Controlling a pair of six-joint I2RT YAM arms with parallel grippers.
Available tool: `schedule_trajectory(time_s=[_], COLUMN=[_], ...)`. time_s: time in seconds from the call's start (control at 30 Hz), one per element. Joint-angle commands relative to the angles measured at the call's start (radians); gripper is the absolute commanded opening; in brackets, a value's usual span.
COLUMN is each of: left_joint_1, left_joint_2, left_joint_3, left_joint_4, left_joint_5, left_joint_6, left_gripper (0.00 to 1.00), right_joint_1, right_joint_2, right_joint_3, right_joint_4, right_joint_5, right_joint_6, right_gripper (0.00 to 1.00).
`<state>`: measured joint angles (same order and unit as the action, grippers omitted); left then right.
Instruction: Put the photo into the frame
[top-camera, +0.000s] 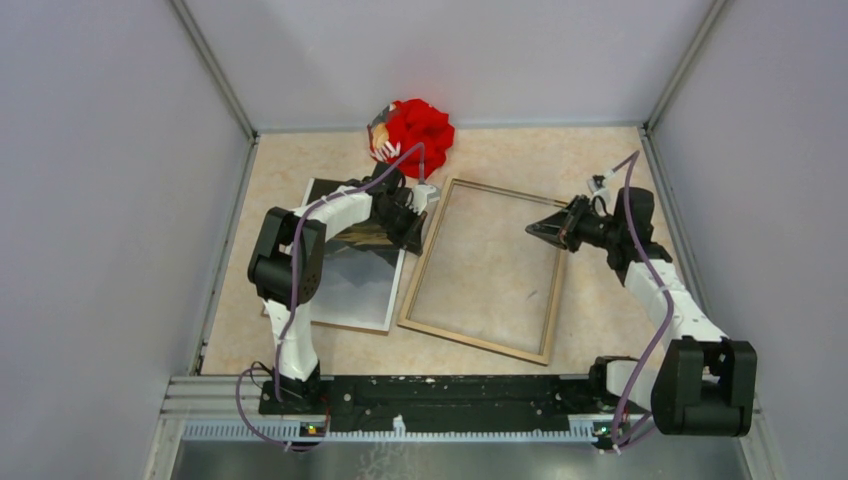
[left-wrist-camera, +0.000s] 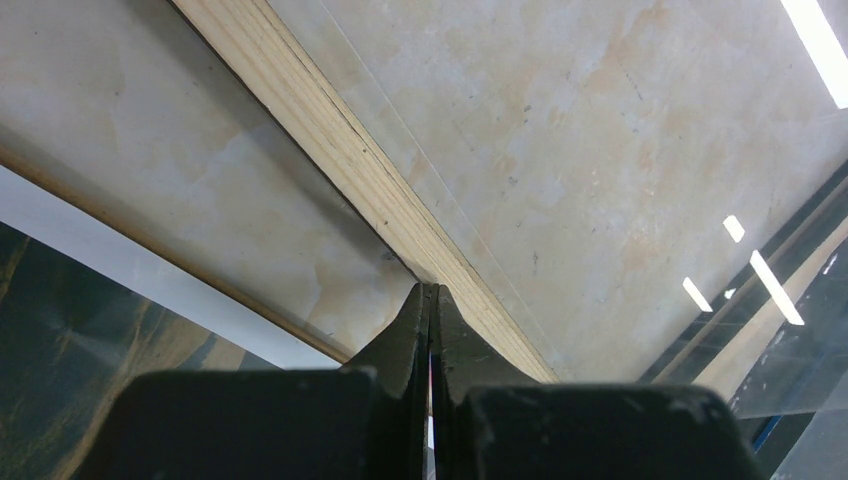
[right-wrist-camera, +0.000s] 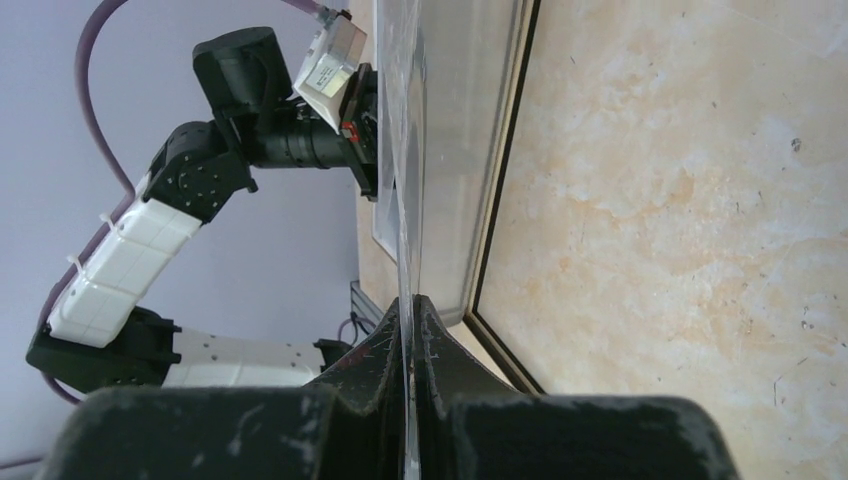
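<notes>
Frame: you see the frame (top-camera: 475, 341) lying flat mid-table, a thin rectangle turned slightly askew. Its pale, grainy wood back faces up.
Photo: the photo (top-camera: 365, 290) lies flat just left of the frame and outside it, picture side up. It is dark grey with golden streaks and a thin white edge, and your left arm partly covers it.
Gap: a narrow strip of the beige marbled table (top-camera: 600, 160) separates the print from the frame's left rail.
Clear pane: a thin, glossy transparent sheet (right-wrist-camera: 405, 200) hangs over the frame's opening and catches the ceiling lights.
Right gripper: your right gripper (right-wrist-camera: 412, 305) is closed on that pane's edge, which runs straight between the black fingers.
Left gripper: your left gripper (left-wrist-camera: 432, 295) is pressed fully together, tips at the wooden left rail. You cannot tell whether anything thin is pinched.
Red cloth bundle: it sits crumpled (top-camera: 420, 130) at the far edge.
</notes>
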<state>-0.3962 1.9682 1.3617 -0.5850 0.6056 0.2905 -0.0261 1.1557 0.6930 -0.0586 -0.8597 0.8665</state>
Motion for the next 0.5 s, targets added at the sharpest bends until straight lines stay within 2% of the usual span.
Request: schedule_trajectory(time_s=[0.0,0.47], left_joint_1=[-0.001,-0.001], left_joint_2=[0.011,0.005], left_joint_3=[-0.002,0.002], left_joint_4=[-0.013,-0.019], left_joint_5=[-0.010,-0.013], left_joint_6=[0.015,0.019], left_gripper=[0.00,0.00], right_joint_1=[0.011,0.011], right_joint_2=[-0.039,0.008], right_joint_3=[-0.002,-0.053], right_joint_4=[0.069,0.066], right_joint_5=[-0.012,-0.018], right_joint_6=[0.043,-0.006], right_gripper=[0.00,0.00])
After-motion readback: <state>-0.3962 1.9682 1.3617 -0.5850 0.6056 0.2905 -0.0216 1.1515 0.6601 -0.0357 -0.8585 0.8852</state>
